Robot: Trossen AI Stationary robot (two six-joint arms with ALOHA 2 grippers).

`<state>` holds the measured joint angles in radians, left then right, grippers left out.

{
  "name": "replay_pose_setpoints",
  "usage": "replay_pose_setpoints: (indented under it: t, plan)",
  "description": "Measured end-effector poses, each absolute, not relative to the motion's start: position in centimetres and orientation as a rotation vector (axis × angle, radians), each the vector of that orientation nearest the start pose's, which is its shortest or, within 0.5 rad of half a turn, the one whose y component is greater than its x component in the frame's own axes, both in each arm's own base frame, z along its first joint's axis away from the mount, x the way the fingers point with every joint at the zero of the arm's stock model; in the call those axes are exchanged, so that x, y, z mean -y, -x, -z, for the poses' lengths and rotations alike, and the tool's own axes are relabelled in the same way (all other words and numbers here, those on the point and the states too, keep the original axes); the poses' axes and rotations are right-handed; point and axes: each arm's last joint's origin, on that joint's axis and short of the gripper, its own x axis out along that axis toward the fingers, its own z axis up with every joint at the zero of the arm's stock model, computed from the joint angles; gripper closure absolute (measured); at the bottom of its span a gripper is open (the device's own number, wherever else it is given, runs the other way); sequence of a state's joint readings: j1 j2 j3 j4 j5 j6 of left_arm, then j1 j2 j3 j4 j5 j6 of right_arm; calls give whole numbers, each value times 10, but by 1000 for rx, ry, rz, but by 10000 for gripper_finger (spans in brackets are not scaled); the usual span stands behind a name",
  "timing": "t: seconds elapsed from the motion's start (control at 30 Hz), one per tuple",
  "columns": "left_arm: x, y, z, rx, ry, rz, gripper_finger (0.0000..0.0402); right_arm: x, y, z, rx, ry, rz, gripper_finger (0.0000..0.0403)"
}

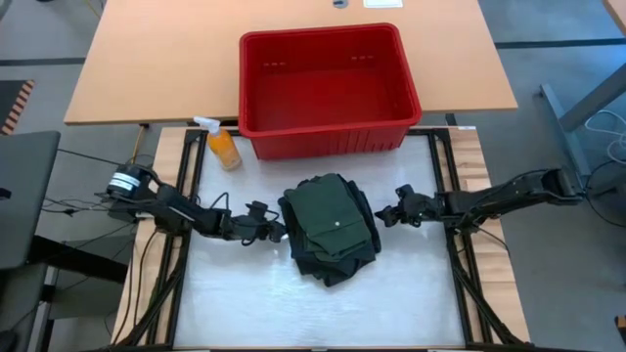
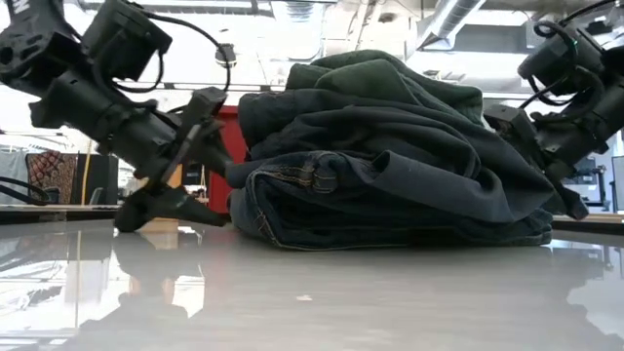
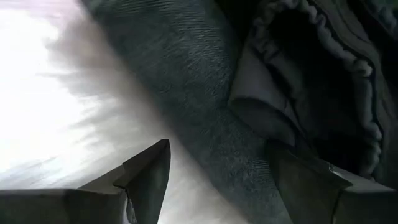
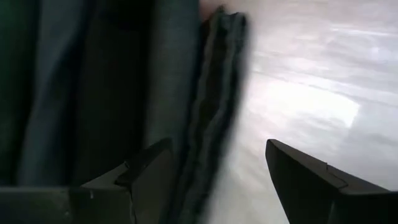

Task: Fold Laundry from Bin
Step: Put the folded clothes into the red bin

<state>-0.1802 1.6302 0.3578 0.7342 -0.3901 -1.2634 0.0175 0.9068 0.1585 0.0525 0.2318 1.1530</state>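
Observation:
The laundry (image 1: 331,230), dark green and black cloth, lies in a folded pile in the middle of the white table top (image 1: 254,303). The red bin (image 1: 328,88) stands behind it at the far edge, and no cloth shows inside. My left gripper (image 1: 274,233) is low at the pile's left edge, open, with that edge (image 3: 205,106) in front of its spread fingers. My right gripper (image 1: 384,215) is low at the pile's right edge, open, with the stacked folds (image 4: 214,93) between its fingers. In the low view both grippers (image 2: 200,161) (image 2: 536,161) flank the pile (image 2: 390,166). My left gripper stands open against the pile's left edge; I cannot tell whether a finger (image 3: 305,180) touches the cloth. My right gripper stands open at the pile's right edge; I cannot tell whether its finger (image 4: 149,168) touches the folds.
A small orange spray bottle (image 1: 223,147) stands by the bin's near left corner. A wooden table (image 1: 147,59) carries the bin behind the white top. Bare white surface lies in front of the pile toward the near edge.

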Motion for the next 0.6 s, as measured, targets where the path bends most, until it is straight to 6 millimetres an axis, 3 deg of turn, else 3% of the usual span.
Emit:
replay_pose_setpoints:
  t: [0.2, 0.43, 0.6]
  plan:
    - [36, -270, -108, -353, 989, -473, 145, -1, -163, -115, -499, -1039, 596, 117]
    - [33, -286, -114, -412, 954, -559, 145, -11, -194, -100, -446, -1022, 510, 119]
    - [28, -291, -119, -380, 888, -597, 152, -26, -218, -101, -454, -1018, 370, 161]
